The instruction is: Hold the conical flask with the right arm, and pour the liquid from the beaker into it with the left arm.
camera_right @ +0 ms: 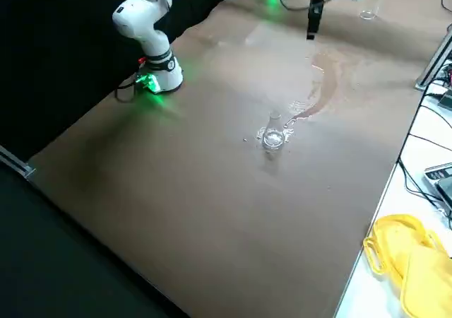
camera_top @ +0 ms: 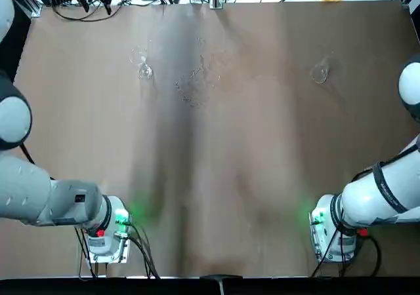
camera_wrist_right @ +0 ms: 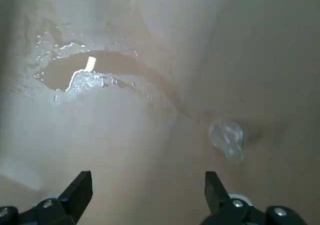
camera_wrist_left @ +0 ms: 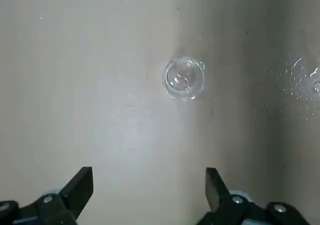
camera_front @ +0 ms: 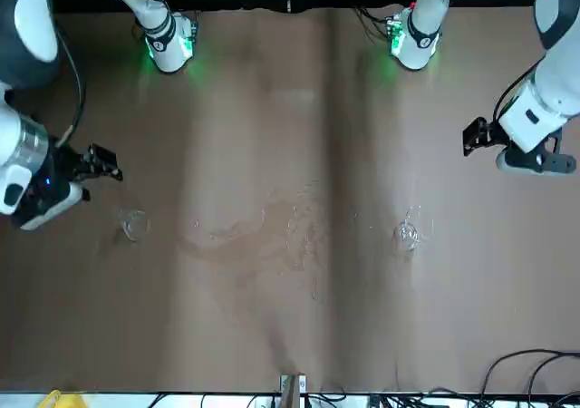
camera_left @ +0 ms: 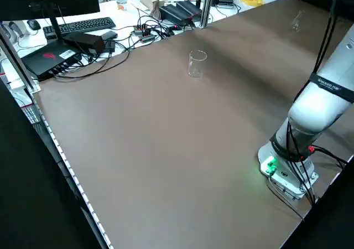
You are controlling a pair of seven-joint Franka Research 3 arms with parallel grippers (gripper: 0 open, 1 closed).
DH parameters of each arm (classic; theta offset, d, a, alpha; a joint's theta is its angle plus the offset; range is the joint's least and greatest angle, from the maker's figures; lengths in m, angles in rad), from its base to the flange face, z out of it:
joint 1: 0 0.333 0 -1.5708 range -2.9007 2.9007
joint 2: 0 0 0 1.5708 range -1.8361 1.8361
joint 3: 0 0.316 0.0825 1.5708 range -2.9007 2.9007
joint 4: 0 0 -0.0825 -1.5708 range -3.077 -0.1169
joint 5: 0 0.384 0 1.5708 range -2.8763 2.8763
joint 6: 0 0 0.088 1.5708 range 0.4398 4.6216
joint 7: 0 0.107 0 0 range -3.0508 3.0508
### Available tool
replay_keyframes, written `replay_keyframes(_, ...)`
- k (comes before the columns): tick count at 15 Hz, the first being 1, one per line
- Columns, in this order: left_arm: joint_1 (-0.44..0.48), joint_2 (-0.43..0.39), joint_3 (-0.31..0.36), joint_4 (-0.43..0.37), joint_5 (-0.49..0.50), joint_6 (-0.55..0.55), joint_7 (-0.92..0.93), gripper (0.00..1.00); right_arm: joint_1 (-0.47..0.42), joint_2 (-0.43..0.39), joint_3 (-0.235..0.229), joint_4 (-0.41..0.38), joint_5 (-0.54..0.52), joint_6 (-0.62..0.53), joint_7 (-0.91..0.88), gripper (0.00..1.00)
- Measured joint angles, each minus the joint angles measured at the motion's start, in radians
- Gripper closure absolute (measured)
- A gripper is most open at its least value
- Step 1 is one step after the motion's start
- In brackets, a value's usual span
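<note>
Both hands, left (camera_wrist_left: 149,185) and right (camera_wrist_right: 148,187), gape empty; slippery, fragile flask (camera_wrist_right: 227,137) wants a neck grip, beaker (camera_wrist_left: 184,78) mid-wall.

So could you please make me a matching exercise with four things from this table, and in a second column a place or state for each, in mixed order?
Column A
1. beaker
2. conical flask
3. spilled liquid
4. left end effector

Column B
a. lies between the two glass vessels
b. open, holding nothing
c. stands on the robot's right half of the table
d. stands on the robot's left half of the table

Pairs: 1-d, 2-c, 3-a, 4-b.

The right end effector, also open, is left out of the exercise.
</note>
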Motion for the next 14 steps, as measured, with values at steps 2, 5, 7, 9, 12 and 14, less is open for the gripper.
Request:
replay_keyframes(2,0.01,-0.011,0.005,-0.003,0.0,0.017,0.0,0.0,0.017,-0.04,0.0,0.0,-0.033,-0.042,0.108,0.0)
replay_keyframes(5,0.045,-0.01,0.009,0.004,0.0,0.029,0.007,0.0,0.02,-0.074,-0.004,0.0,-0.055,-0.074,0.19,0.0)
replay_keyframes(7,0.057,-0.009,0.009,0.008,0.0,0.034,0.007,0.0,0.02,-0.085,-0.006,0.0,-0.057,-0.079,0.229,0.0)
replay_keyframes(9,0.06,-0.008,0.009,0.021,0.0,0.035,0.007,0.0,0.021,-0.091,-0.005,-0.001,-0.057,-0.103,0.266,0.0)
replay_keyframes(12,0.059,-0.008,0.009,0.029,0.0,0.035,0.006,0.01,0.021,-0.092,-0.006,-0.005,-0.063,-0.119,0.274,0.0)
replay_keyframes(14,0.06,-0.008,0.009,0.029,0.0,0.035,0.006,0.0,0.021,-0.093,-0.007,-0.014,-0.099,-0.12,0.274,0.0)
